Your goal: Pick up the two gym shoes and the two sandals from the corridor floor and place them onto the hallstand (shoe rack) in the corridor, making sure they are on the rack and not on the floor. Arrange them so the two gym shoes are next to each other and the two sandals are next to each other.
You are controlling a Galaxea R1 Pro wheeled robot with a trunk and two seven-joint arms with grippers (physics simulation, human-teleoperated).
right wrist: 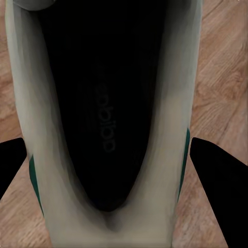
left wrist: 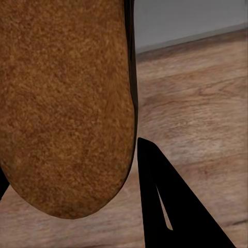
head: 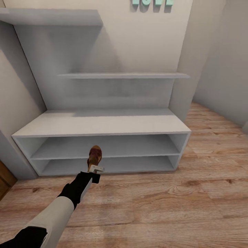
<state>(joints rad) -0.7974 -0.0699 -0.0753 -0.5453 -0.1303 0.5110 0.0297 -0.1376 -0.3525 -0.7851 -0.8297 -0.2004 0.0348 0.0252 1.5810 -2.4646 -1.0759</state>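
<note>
Sandal (head: 95, 155) held before the shoe rack (head: 103, 125).
My left end effector (head: 96, 169) grips it; the right end effector (right wrist: 108, 155) seemingly clamps a sneaker (right wrist: 106, 129).

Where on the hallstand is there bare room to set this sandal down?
The hallstand's top is bare from end panel to end panel, and both open shelves look bare too. The only crowding is mid-front, where the left gripper holds the sandal before the lower shelf.
</note>
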